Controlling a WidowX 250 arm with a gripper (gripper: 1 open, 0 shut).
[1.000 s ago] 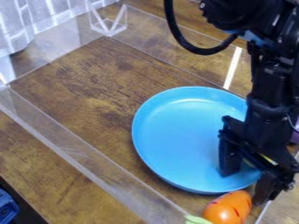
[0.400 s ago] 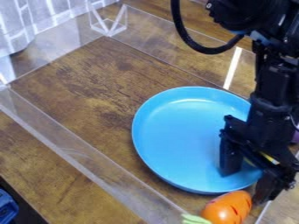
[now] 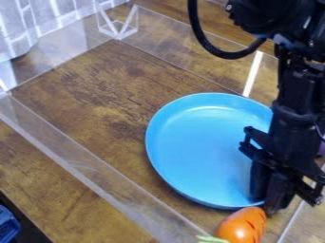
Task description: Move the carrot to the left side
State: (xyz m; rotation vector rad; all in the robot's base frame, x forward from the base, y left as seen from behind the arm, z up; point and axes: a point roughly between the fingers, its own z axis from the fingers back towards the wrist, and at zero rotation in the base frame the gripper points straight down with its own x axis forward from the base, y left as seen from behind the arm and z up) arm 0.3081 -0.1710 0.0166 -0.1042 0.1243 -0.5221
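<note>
A dark wooden tabletop (image 3: pixel 89 104) with clear plastic walls holds a round light-blue plastic plate (image 3: pixel 203 147) at right. A black robot arm reaches straight down, its black gripper (image 3: pixel 282 195) at the plate's near-right edge, jaws drawn narrow. The small orange plastic carrot (image 3: pixel 242 226) lies just below the gripper, off the plate; a grip cannot be told.

My view cuts the small orange plastic toy carrot (image 3: pixel 244 228) at the bottom edge, and the black gripper (image 3: pixel 282 195) hides the blue plate's (image 3: pixel 191 142) near-right rim.
</note>
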